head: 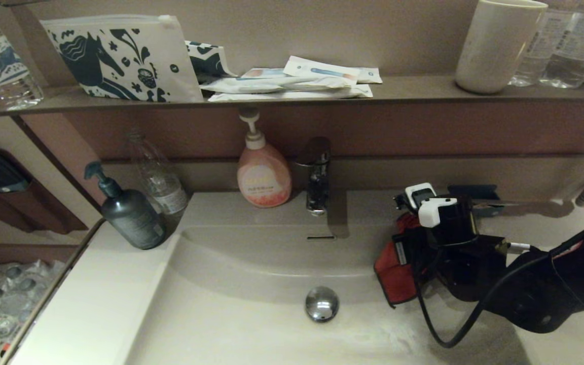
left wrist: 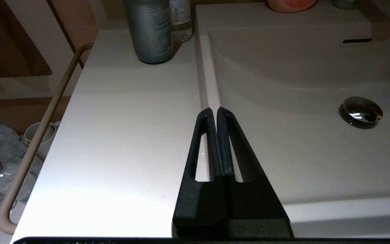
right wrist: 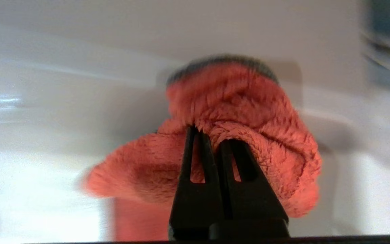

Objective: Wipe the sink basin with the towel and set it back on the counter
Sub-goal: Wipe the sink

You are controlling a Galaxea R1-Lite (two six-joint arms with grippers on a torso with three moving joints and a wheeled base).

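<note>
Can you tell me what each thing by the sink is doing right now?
towel: bunched, pinched by the right gripper over the sink basin.
left gripper: shut, empty, over the counter edge.
drain plug: seated in the drain.
faucet: no water running.
pink soap bottle: upright.
grey pump bottle: upright.
cup: upright on the shelf.

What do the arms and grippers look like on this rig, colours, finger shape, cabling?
Both grippers, left gripper and right gripper, have matte black, grainy-textured fingers tapering to narrow tips, each with an elongated triangular cut-out. The right arm is black, carrying a white-capped module at the wrist, with a black cable looping beneath it.
</note>
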